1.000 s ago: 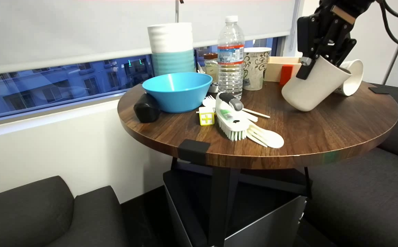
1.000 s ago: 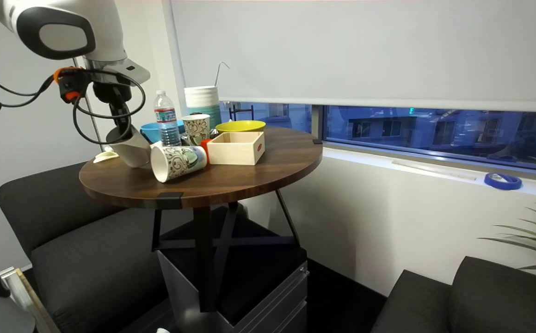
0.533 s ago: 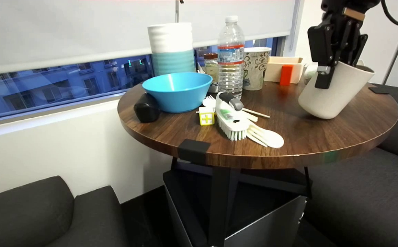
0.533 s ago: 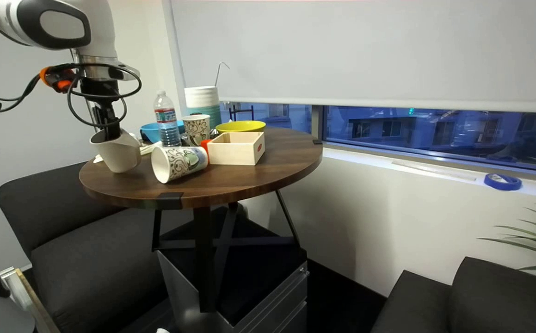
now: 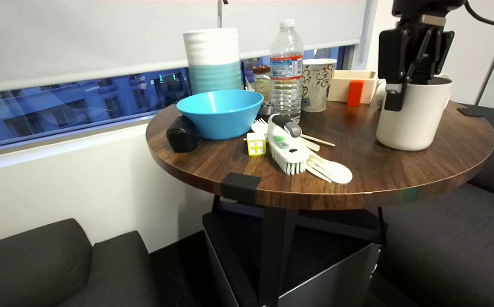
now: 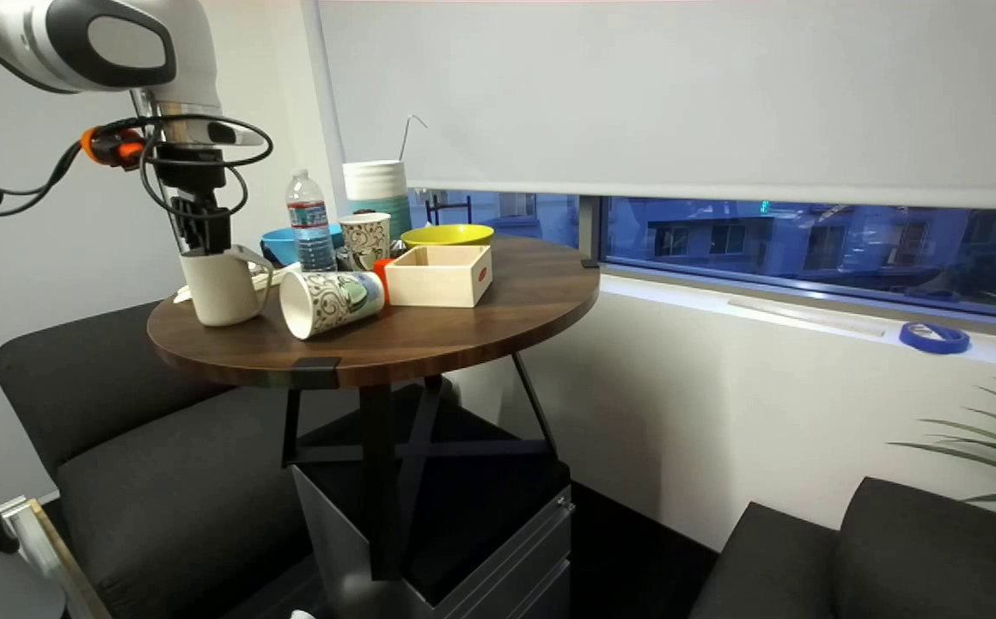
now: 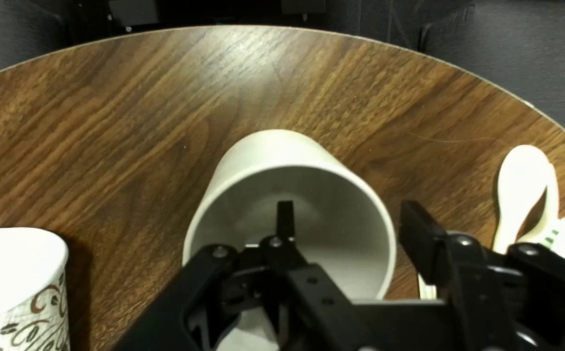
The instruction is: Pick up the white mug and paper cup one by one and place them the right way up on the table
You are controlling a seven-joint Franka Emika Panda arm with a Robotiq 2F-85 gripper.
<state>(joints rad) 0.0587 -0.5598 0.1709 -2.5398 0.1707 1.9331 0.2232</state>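
The white mug point(image 5: 413, 117) stands upright on the round dark table point(image 5: 400, 179), its handle showing in both exterior views. My gripper point(image 7: 348, 214) is open and straddles the mug's wall: one finger point(image 7: 285, 217) reaches inside the mouth, the other finger point(image 7: 418, 239) is outside. In the wrist view a gap shows between the rim and the outer finger. The paper cup point(image 6: 333, 303), white with printed swirls, lies on its side near the mug, with its mouth toward the mug's side of the table. In the wrist view the cup point(image 7: 38, 307) is partly cut off at the left.
A light wooden box point(image 6: 437, 279) and a red block point(image 5: 355, 93) are behind the lying cup. Another patterned cup point(image 6: 366, 241) stands upright by the water bottle point(image 5: 287, 81). A blue bowl point(image 5: 221, 115), a brush point(image 5: 287, 147) and pale spoons point(image 5: 338, 172) occupy the other side.
The mug, tilted in my shut gripper a second ago, has moved away from the lying cup and been turned upright onto the table. My fingers have opened off its wall.
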